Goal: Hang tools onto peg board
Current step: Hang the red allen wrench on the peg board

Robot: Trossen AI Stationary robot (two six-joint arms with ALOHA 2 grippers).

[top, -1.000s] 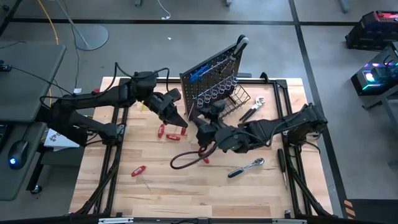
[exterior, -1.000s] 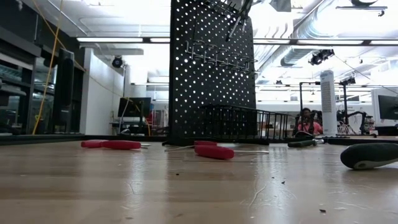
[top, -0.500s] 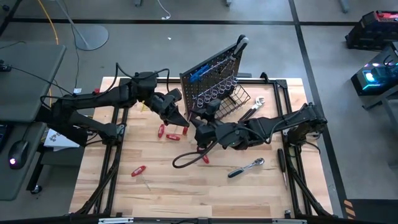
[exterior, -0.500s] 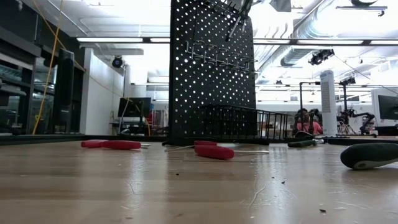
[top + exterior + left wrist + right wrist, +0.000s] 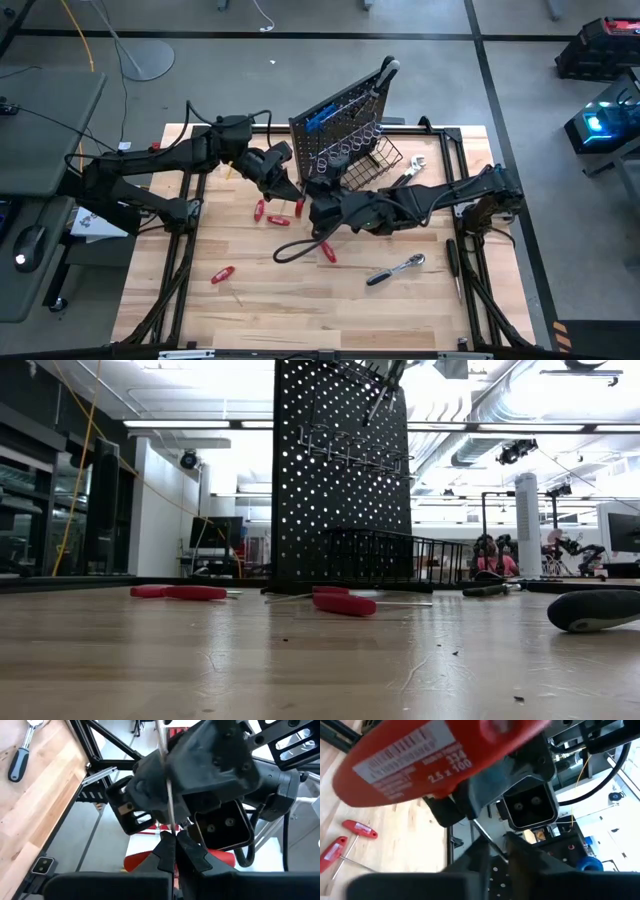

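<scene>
Both end effectors meet just off the seven o'clock corner of the upright black perforated peg board (image 5: pixel 340 130). The left end effector (image 5: pixel 172 851) pinches a thin metal shaft (image 5: pixel 169 795) — the right end effector (image 5: pixel 495 851) is closing on that same red-handled screwdriver (image 5: pixel 440 755), handle up.

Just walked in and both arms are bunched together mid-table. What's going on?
The left gripper is shut on the thin shaft of a red-handled screwdriver, held up beside the peg board. The right gripper is right at that same screwdriver, apparently for a handover. Other red screwdrivers, a ratchet and a wrench lie on the table.
</scene>
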